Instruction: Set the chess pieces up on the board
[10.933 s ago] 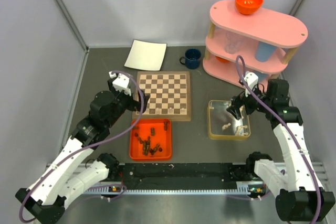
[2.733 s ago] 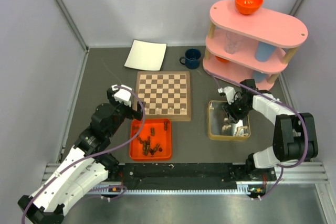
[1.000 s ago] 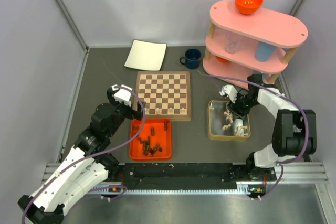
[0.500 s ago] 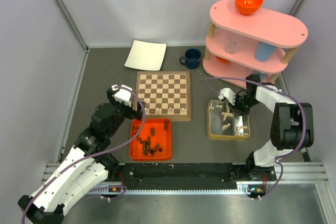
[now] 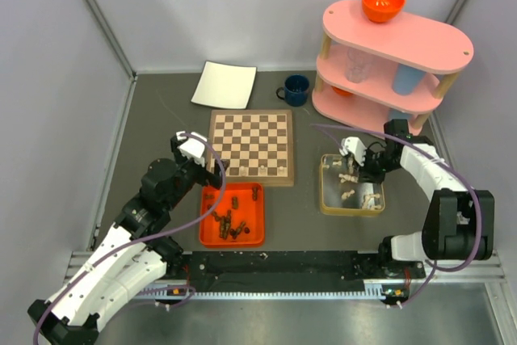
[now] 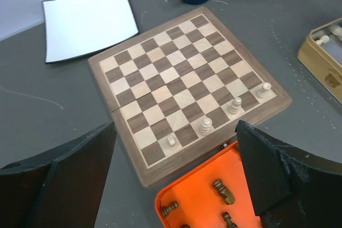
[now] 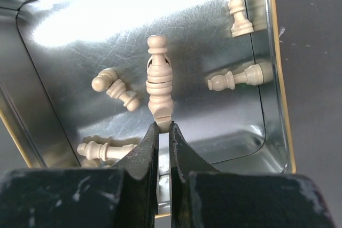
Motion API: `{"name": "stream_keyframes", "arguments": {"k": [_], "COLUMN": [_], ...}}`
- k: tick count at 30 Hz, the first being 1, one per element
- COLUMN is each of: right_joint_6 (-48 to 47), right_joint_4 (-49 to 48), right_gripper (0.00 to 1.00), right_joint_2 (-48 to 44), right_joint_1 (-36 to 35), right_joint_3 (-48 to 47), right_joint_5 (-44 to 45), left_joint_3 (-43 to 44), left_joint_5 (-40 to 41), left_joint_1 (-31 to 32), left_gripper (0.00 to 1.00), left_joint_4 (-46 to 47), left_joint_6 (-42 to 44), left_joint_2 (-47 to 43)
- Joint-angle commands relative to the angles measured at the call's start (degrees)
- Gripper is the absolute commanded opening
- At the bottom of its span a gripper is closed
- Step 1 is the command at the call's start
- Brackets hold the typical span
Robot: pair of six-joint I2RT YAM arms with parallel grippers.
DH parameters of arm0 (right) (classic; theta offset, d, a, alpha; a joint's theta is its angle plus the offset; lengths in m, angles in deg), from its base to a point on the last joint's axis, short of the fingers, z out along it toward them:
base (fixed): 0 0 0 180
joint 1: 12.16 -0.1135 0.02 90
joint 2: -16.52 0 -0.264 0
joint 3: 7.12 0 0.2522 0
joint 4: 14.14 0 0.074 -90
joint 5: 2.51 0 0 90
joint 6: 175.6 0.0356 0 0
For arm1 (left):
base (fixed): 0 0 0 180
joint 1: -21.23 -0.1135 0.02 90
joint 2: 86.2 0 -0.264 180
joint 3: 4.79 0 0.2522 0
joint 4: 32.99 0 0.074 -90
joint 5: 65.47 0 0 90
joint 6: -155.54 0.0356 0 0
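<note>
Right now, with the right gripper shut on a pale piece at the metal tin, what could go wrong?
1. The right gripper pinches the pale chess piece only at its base, so it may pivot or slip back into the metal tin.
2. Four pale pawns stand on the chessboard; setting this piece near them may knock one over.

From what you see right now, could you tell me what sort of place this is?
Likely a robot test cell: grey walls box in the table, two arms sit on a rail, and a board and shelf are laid out.
</note>
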Motion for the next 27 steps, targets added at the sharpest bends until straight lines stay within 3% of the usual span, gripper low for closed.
{"name": "stream_keyframes", "arguments": {"k": [1,4,5,8,9,12,18,23,27], "right_joint_6": [3.9,5.8,6.1,8.4,9.1,10.9,13.0,12.2,10.6], "right_joint_4": [0.7,0.8,0.8,1.0,0.9,1.1,2.7,4.6,6.1], "right_gripper": [0.00,0.00,0.00,0.00,0.00,0.00,0.00,0.00,0.00], "right_joint_2": [-1.9,-4.7,-5.5,-7.1,-7.3,-8.3,-9.4,-10.7,-11.2], "right_joint_1": [-0.4,-0.4,-0.4,-0.4,-0.4,-0.4,-0.4,-0.4,-0.4], "right_joint_3": [-0.7,-1.0,-1.0,-1.1,-1.0,-1.0,-1.7,-2.8,-2.7], "right_joint_5": [-4.3,-6.1,-6.7,-8.3,-8.6,-8.7,-10.7,-12.9,-14.4], "left_joint_3": [0.0,2.3,2.8,4.1,4.2,5.4,17.4,22.0,25.8], "left_joint_5": [-7.1,-16.2,-22.7,-32.0,-37.2,-41.0,-42.3,-50.0,-55.6], "left_joint_1": [-0.2,-0.3,-0.2,-0.2,-0.2,2.0,9.2,11.1,11.3], "left_gripper": [0.99,0.99,0.99,0.98,0.96,0.91,0.88,0.85,0.84], "left_joint_4": [3.0,3.6,5.2,10.9,17.1,27.2,26.0,31.9,39.3], "left_joint_6": [-1.1,-6.0,-7.6,-19.8,-23.2,-32.7,-27.3,-17.5,-18.4], "left_joint_2": [0.8,3.3,4.2,9.6,13.2,21.8,41.1,53.2,61.1]}}
